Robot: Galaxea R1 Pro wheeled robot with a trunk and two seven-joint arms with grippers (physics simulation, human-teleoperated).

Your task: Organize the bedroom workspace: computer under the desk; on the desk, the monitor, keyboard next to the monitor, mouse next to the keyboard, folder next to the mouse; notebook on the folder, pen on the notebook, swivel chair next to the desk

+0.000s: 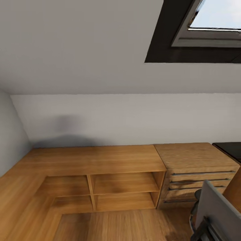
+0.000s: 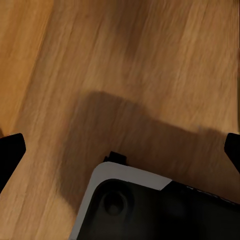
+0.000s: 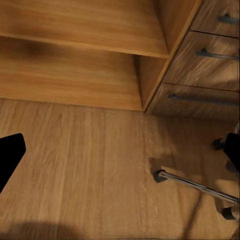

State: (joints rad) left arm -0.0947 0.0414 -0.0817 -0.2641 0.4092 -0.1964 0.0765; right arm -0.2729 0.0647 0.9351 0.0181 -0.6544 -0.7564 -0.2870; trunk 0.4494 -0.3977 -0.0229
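Swivel chair point(image 1: 217, 214) beside wooden drawer chest point(image 1: 197, 174); both grippers spread, empty.

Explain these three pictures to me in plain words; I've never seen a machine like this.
These are simulated camera views from a wheeled robot with two arms, each ending in a gripper.

The large picture is from the robot's head. It looks at a low wooden shelf unit under a sloped ceiling with a skylight. Next to the shelves stands a wooden drawer chest. At the edge, a corner of the black desk and the grey back of the swivel chair peek in.

The other two pictures come from cameras on the wrists, looking down at the wooden floor. The black shapes at their sides are gripper fingers, spread wide. The left gripper view also shows part of the robot's own base. The right gripper view shows the chair's chrome leg and casters.

Nothing is held.
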